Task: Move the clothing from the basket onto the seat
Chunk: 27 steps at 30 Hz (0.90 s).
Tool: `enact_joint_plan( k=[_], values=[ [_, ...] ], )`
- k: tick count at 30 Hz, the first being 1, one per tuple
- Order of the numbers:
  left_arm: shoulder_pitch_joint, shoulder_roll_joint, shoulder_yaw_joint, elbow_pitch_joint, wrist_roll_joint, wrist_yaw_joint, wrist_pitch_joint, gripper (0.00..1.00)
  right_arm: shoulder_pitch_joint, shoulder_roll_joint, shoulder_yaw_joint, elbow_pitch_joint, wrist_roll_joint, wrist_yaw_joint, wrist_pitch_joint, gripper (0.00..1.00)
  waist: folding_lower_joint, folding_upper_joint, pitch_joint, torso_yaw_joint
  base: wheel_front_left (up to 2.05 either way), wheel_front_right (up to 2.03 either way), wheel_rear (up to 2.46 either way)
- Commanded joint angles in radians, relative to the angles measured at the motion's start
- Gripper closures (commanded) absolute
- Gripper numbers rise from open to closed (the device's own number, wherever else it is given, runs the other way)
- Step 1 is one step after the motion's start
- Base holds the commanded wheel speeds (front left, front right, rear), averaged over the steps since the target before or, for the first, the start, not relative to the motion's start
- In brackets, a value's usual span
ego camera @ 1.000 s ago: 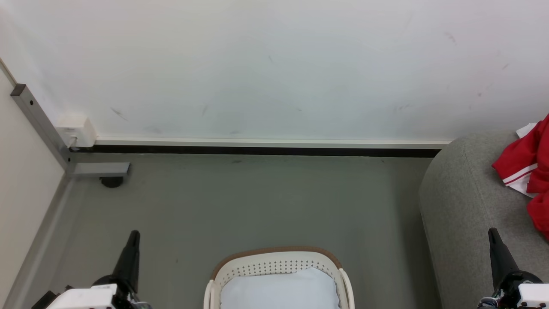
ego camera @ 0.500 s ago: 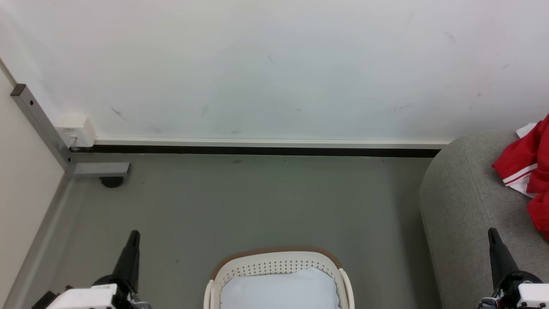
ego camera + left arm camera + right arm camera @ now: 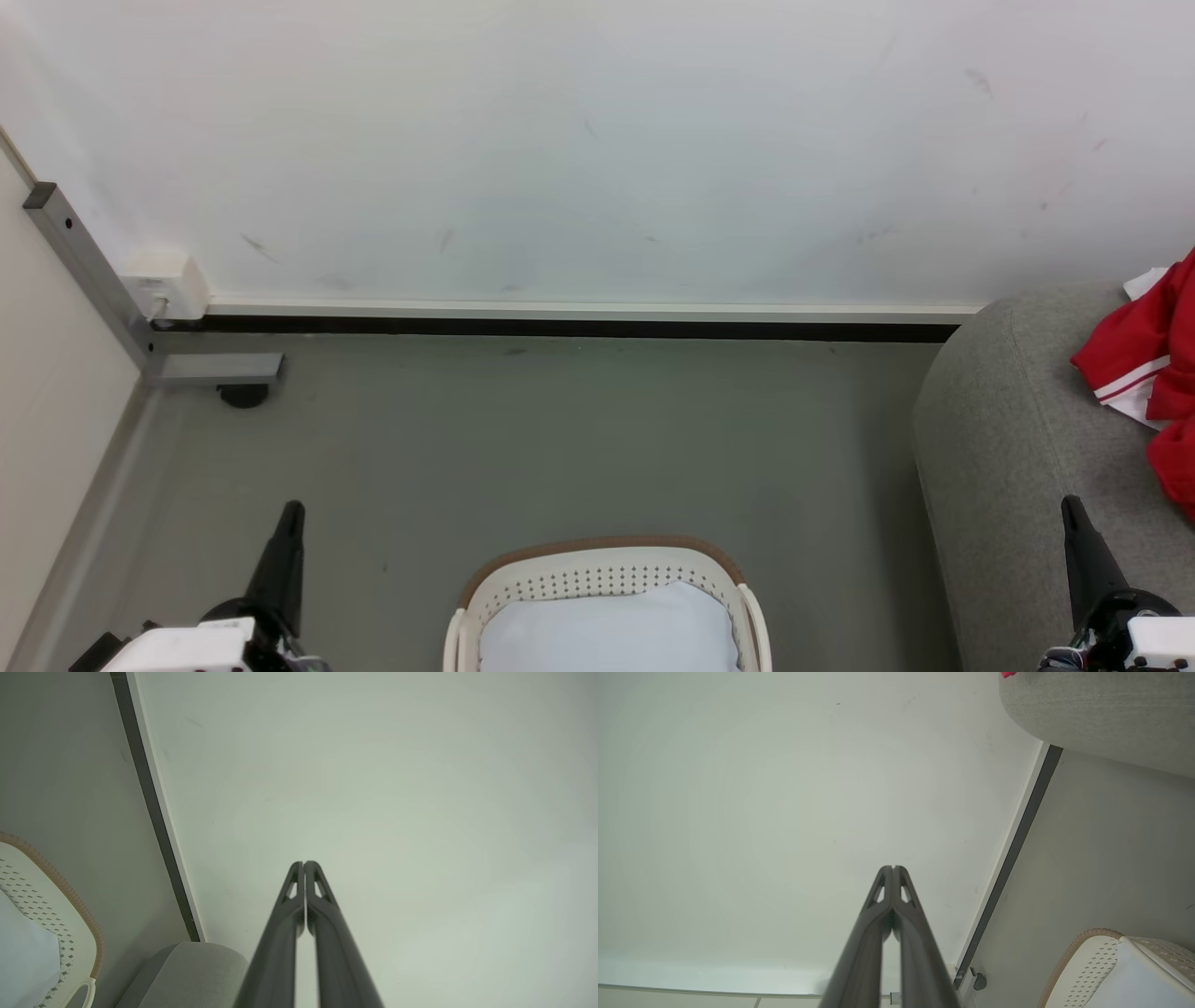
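Nothing has shifted since a second ago, and both arms keep their low rest pose with fingers pointing toward the far wall. The large light grey woven-fabric sofa seat (image 3: 1018,439) stands at the right. The cream-white perforated plastic basket with a tan-brown rim (image 3: 607,543) sits near centre and holds a pale blue-white cloth pad (image 3: 607,625). The bright red, white-striped clothing (image 3: 1134,350) lies on the seat, beyond the right gripper (image 3: 1071,506). That gripper and the left gripper (image 3: 292,510) each have their fingers pressed together on nothing.

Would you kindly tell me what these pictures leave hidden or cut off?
- What lies in the basket: head view, a pale cloth covers the inside and the bottom edge cuts off the near part.
- The red clothing on the sofa: head view, the right edge crops it.
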Motion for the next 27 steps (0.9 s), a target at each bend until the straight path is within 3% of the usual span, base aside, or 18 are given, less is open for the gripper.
enact_joint_plan(
  k=[1,27],
  values=[
    [-0.009,0.002,0.002,-0.003,-0.013,-0.006,0.004,1.0,-0.013,0.0,-0.004,0.003,-0.006,-0.002,-0.001,1.0,0.0,-0.0001,0.0,0.0,0.0,0.0,0.0],
    [-0.009,0.002,0.002,-0.003,-0.013,-0.006,0.004,1.0,-0.013,0.001,-0.006,0.003,-0.008,-0.002,0.001,1.0,0.0,-0.0001,0.0,0.0,0.0,0.0,0.0]
  ],
)
